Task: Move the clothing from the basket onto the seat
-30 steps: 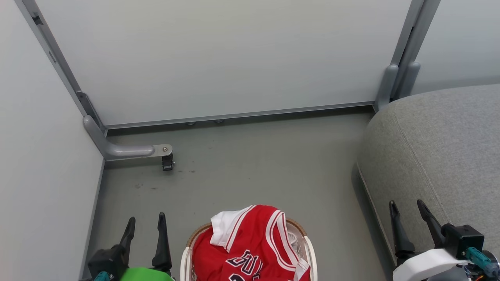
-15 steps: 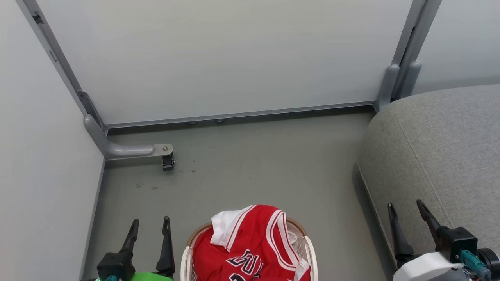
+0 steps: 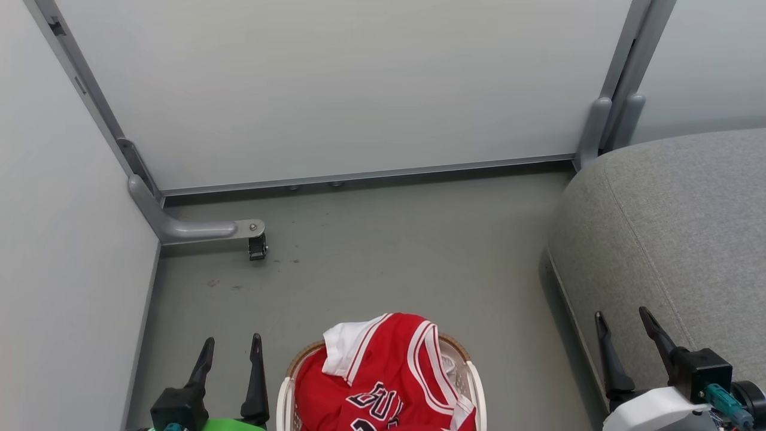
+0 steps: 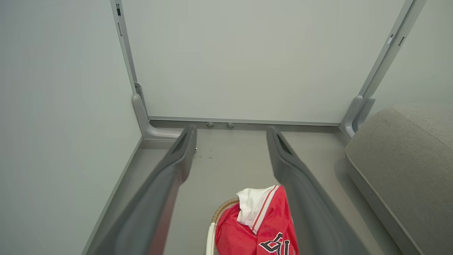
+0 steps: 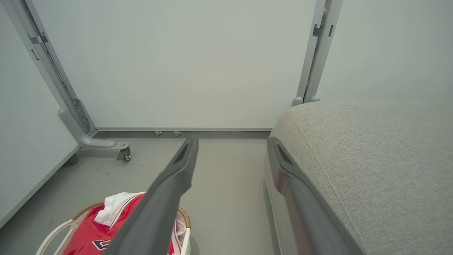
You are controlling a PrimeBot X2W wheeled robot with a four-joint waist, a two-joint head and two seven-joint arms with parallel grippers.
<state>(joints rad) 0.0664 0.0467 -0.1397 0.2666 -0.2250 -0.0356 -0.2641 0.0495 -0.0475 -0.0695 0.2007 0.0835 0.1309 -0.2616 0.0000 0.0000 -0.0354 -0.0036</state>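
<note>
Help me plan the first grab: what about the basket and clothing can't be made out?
- Head view: the bottom edge cuts off the near half of the basket and the lettering on the clothing.
- Right wrist view: a finger of the right gripper covers part of the basket.
- Garment count: anything beneath the top layer is hidden.

Mock-up lab bay: white wheeled partition panels (image 3: pixel 335 90), grey couch (image 3: pixel 676 227)

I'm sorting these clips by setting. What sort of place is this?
Probably a staged test booth rather than a home: pale partition panels on a wheeled metal frame, a bare grey floor, one grey couch.
</note>
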